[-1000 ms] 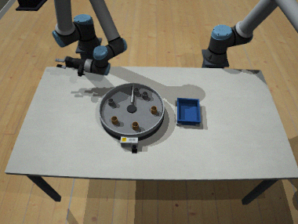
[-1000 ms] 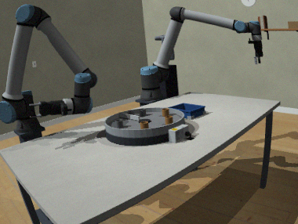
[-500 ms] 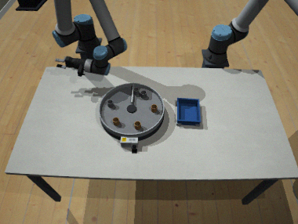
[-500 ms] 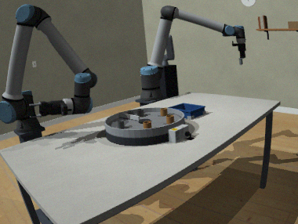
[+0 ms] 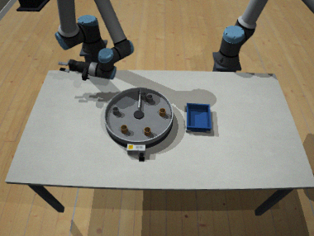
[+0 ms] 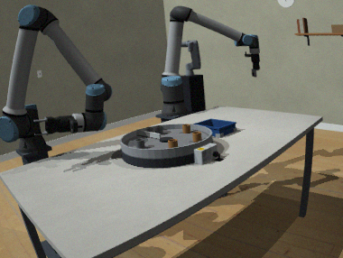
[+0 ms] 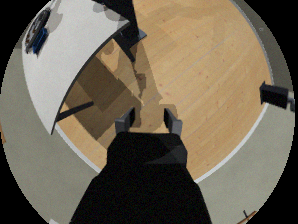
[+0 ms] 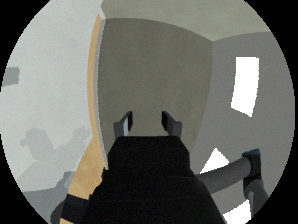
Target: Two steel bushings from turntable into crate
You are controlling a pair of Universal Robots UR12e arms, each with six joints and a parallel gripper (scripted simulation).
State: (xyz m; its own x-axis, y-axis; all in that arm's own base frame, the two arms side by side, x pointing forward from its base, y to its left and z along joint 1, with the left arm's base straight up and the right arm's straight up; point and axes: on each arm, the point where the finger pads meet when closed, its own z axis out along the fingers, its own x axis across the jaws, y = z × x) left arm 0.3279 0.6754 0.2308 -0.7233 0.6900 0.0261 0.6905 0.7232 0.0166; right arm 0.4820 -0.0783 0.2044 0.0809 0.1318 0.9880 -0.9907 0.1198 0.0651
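Steel bushings (image 5: 116, 110) (image 6: 140, 143) and orange bushings (image 5: 162, 112) (image 6: 186, 129) on round grey turntable (image 5: 139, 138) (image 6: 149, 155) (image 7: 39, 23); open blue crate (image 5: 199, 117) (image 6: 224, 130) (image 7: 40, 41) sits level beside it.

Open air over the blue crate, a walled ring beside it

From here nothing hangs above the crate (image 5: 199, 117) (image 6: 216, 128); the turntable's raised rim (image 5: 108, 129) (image 6: 155, 155) and the bar (image 5: 140, 101) reaching from its hub stand in a low sideways path.
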